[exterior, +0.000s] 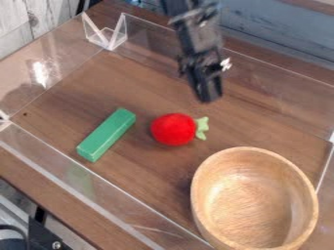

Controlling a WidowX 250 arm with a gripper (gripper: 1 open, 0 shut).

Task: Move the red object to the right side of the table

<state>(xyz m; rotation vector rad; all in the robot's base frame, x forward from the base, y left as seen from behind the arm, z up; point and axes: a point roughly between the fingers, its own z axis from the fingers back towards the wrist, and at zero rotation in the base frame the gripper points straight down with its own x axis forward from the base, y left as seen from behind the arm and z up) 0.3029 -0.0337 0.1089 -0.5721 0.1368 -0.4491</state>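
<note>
A green rectangular block [105, 134] is seen at the left of the dark wood-grain table [248, 103], lying flat and set diagonally, its upper end pointing toward the middle of the surface. The table is bordered by low clear acrylic walls [46, 166], which are seen along the near and left edges and at the far left corner.

Just to the right of the block, but apart from it, the red object [174, 129] is found resting on the tabletop near the middle. Its small light-green leaf tab is turned to the right. Nothing is seen touching it.

Above and slightly to the right of the red object, the gripper [206, 94] is held in the air, clear of the tabletop and apart from the toy fruit. Its dark fingers are pressed together into a single narrow tip, and nothing is gripped between them. The arm is seen reaching down from the top edge of the view, somewhat blurred.

At the lower right, a round light wooden bowl [256, 200] is seen standing upright on the table, its hollow bare. It is set near the red object but is not touching it, and is much larger than it.
</note>
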